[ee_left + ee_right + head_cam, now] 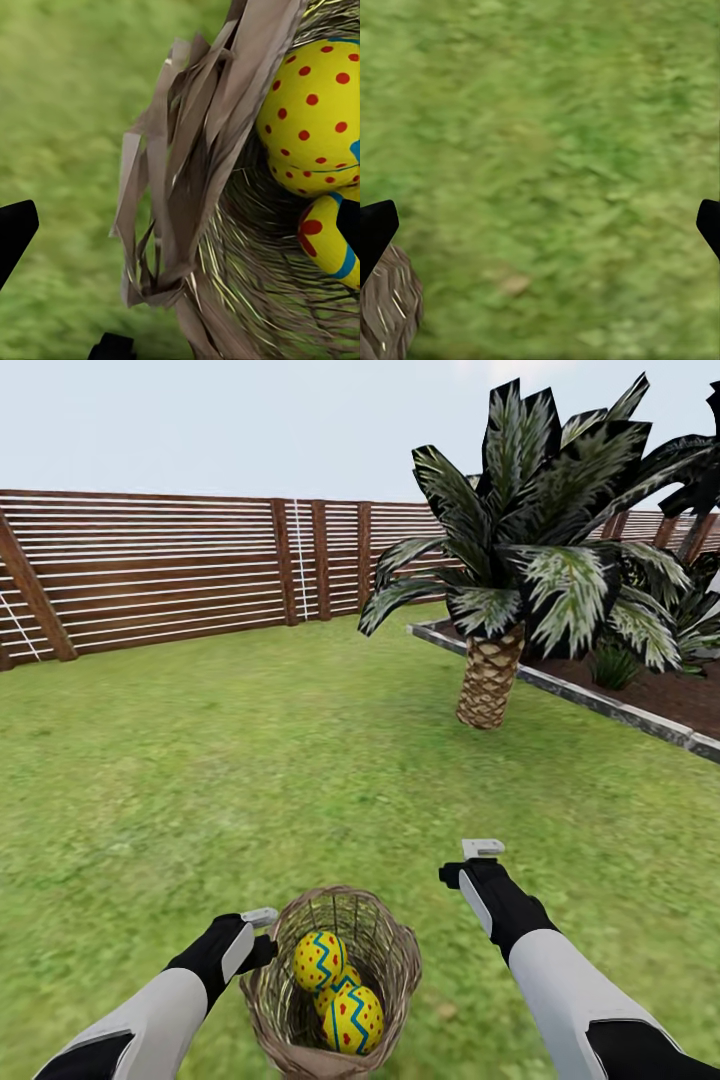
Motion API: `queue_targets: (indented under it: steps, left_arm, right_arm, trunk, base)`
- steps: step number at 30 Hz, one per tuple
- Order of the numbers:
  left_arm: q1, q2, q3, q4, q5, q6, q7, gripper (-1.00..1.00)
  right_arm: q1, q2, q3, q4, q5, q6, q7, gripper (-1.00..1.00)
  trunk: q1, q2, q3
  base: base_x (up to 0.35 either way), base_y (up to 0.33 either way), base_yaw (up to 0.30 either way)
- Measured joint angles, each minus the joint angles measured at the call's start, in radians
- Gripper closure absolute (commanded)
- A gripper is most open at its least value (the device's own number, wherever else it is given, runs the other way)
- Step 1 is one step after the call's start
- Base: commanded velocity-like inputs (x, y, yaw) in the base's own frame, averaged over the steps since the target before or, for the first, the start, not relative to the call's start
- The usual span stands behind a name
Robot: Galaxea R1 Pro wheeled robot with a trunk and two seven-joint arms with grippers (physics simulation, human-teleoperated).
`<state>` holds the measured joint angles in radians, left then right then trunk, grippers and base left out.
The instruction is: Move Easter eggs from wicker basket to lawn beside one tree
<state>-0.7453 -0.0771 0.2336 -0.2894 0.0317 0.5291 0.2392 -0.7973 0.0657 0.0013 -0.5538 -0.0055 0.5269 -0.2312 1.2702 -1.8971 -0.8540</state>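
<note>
- Nearest, the wicker basket [335, 985] is seen standing on the lawn [150, 780] between the two arms, with the Easter eggs [338, 990] piled inside it.
- Two eggs are plainly made out in the head view, and a third is partly hidden between them.
- Just beside the basket's rim, the left gripper [258, 920] is held; its jaws are spread, one fingertip outside the woven wall and the other over the eggs, and nothing is gripped.
- Somewhat farther out, the right gripper [482, 850] is held above bare grass, its jaws parted and nothing between them.
- Beyond, a short scaly-trunked palm [492, 675] is seen at a stone-edged bed [600, 700].
- Farthest, the garden is closed by a slatted wooden fence [170, 575].
</note>
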Motion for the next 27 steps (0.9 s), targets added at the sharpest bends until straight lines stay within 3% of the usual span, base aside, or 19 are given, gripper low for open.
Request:
queue_targets:
  steps: [27]
  left_arm:
    - [0.0,0.001,0.0,0.0,0.001,0.0,0.0,-1.0]
  right_arm:
    - [0.0,0.0,0.0,0.0,0.0,0.0,0.0,-1.0]
  trunk:
    - [0.104,-0.189,-0.085]
  base:
    - [0.0,0.0,0.0]
